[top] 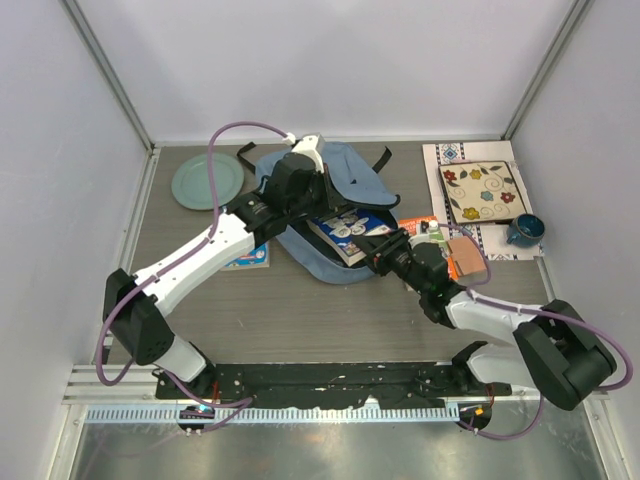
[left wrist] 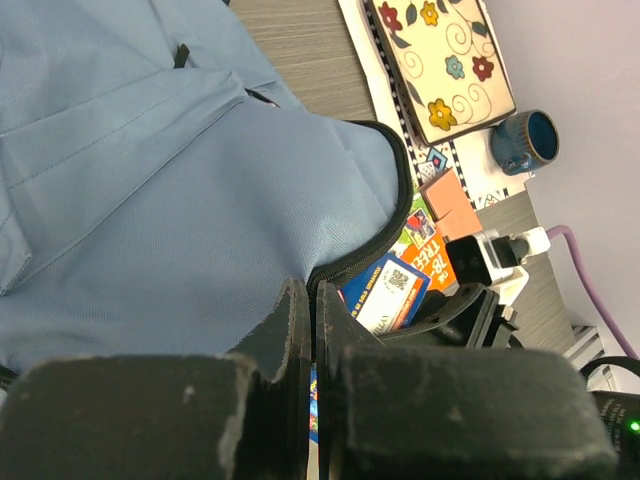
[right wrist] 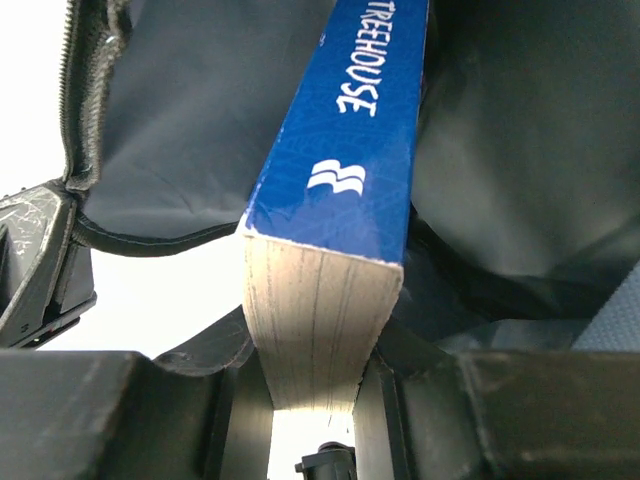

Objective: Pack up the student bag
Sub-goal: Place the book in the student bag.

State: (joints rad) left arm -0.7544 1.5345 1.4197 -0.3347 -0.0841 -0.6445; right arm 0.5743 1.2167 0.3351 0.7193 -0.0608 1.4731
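Observation:
The student bag [top: 350,168], light blue with a dark zipper, lies at the table's middle back with its mouth facing right. My left gripper [top: 328,207] is shut on the bag's zipper rim [left wrist: 385,225] and holds the flap up; its tips [left wrist: 313,310] are nearly closed in the left wrist view. My right gripper [top: 385,250] is shut on a thick blue book [right wrist: 345,170], gripped at its page edge [right wrist: 315,370]. The book's far end is inside the bag's dark lining [right wrist: 190,110]. The book also shows in the top view [top: 345,235] and the left wrist view [left wrist: 390,290].
An orange book [top: 420,225] and a pink-orange pad [top: 462,257] lie right of the bag. A floral square plate [top: 485,192] sits on a patterned mat, with a blue mug [top: 524,231] beside it. A green plate [top: 207,183] is back left. A small booklet [top: 250,257] lies under my left arm.

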